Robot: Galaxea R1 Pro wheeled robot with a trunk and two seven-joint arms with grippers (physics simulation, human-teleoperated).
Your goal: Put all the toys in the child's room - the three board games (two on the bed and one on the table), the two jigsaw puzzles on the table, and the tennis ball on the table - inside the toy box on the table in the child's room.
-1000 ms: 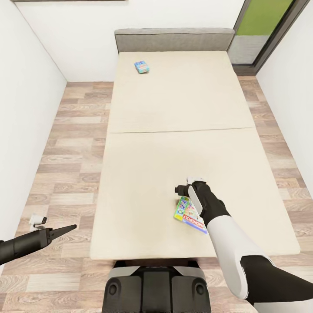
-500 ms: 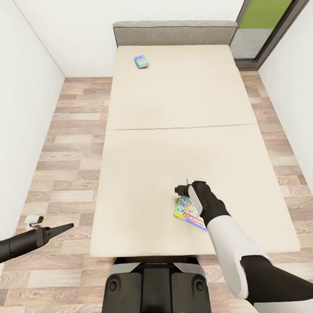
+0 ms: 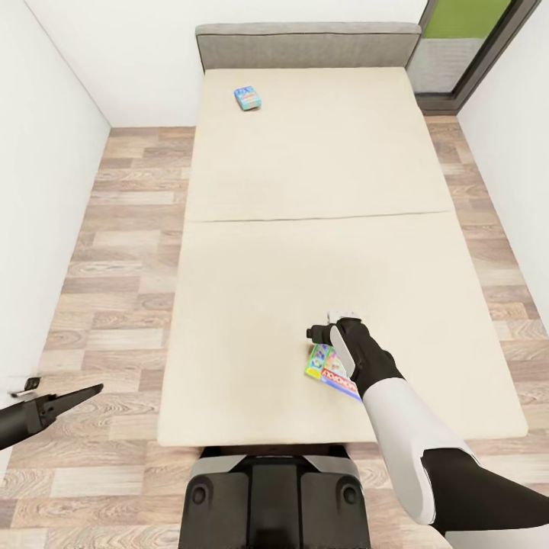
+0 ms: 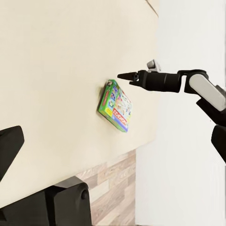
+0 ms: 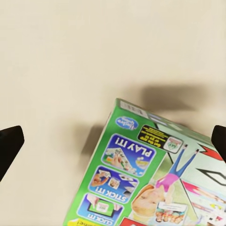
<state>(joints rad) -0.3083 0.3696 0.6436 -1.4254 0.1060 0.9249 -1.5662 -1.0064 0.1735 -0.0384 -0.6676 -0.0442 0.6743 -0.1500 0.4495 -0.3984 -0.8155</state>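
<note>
A green board game (image 3: 330,371) lies flat on the cream bed (image 3: 305,252), near its foot on the right. My right gripper (image 3: 319,332) hovers just above that box's far end, open, touching nothing. In the right wrist view the printed cover (image 5: 155,179) sits below and between the spread fingertips (image 5: 9,143). The left wrist view shows the same box (image 4: 117,106) with the right gripper (image 4: 123,75) over it. A second board game (image 3: 247,97), blue, rests far up the bed near the headboard. My left gripper (image 3: 90,393) hangs over the floor left of the bed, open and empty.
A grey headboard (image 3: 305,46) closes the bed's far end. Wood floor (image 3: 130,252) runs along both sides between white walls. A dark-framed opening (image 3: 465,46) stands at the far right. My base (image 3: 274,496) stands against the bed's foot.
The camera has shifted, so the bed reaches higher in the picture. My left arm has drawn back toward the lower left. The right gripper and the green box hold their places.
</note>
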